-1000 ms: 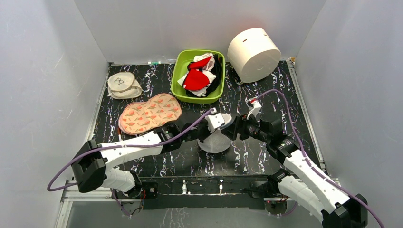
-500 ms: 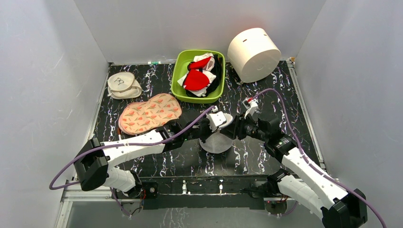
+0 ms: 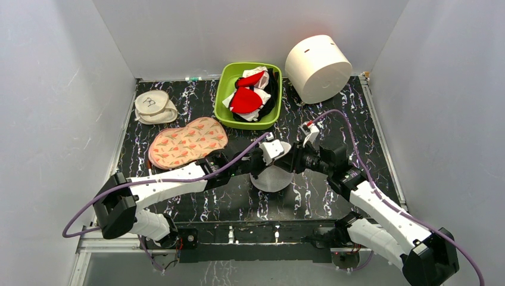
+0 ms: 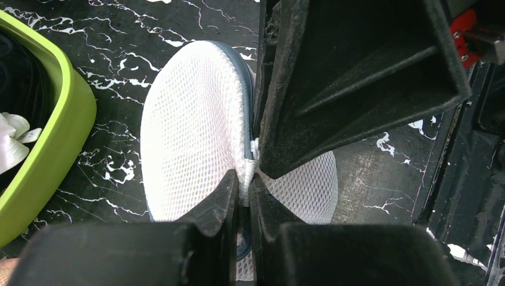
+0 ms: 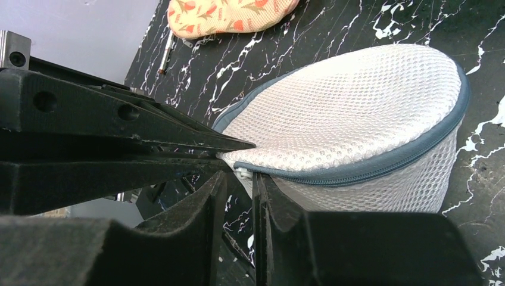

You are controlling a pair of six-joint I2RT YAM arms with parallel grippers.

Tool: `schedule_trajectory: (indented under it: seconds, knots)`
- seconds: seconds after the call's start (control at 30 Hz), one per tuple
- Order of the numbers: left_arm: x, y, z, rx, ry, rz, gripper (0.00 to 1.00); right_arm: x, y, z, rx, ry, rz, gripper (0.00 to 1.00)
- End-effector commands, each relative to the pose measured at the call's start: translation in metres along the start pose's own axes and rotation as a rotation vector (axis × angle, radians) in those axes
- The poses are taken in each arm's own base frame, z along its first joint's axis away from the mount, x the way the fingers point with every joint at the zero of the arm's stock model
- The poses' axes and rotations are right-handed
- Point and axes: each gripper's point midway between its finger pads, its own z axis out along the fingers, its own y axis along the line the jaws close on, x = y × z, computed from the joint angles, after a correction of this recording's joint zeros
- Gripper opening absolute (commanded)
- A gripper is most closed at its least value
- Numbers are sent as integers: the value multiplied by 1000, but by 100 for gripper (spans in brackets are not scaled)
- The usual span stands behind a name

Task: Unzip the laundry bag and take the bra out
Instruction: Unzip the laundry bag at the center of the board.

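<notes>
The laundry bag point(image 3: 271, 179) is a white mesh drum with a grey-blue zip rim, standing mid-table between both arms. It also shows in the left wrist view point(image 4: 190, 137) and the right wrist view point(image 5: 357, 119). My left gripper point(image 3: 269, 156) point(image 4: 243, 186) is shut on a fold of mesh at the rim. My right gripper point(image 3: 292, 162) point(image 5: 240, 179) faces it from the right, fingers only a narrow gap apart, with the white zip pull point(image 5: 241, 172) at their tips. The zip looks closed. No bra shows.
A green bin point(image 3: 226, 89) with red, white and black garments stands at the back. A big white cylinder point(image 3: 317, 67) lies back right. A peach floral pouch point(image 3: 187, 142) and a small cream pouch point(image 3: 153, 107) lie at the left.
My right gripper has moved left, closer to the bag and the left gripper. The left gripper and the bag have hardly moved.
</notes>
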Motion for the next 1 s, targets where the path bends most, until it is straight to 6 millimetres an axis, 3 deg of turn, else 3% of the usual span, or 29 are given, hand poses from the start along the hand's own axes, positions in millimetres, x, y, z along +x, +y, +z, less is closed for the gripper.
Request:
schedule_trajectory:
  seconds: [0.0, 0.63, 0.97]
  knots:
    - [-13, -7, 0, 41, -25, 1, 0, -25, 23, 0, -89, -103, -45, 21]
    - [-13, -8, -1, 52, -28, 7, 0, -18, -1, 3, 8, -133, 17, 34]
    - [-13, -9, -1, 55, -28, 5, 0, -19, 7, 4, -44, -142, 5, 21]
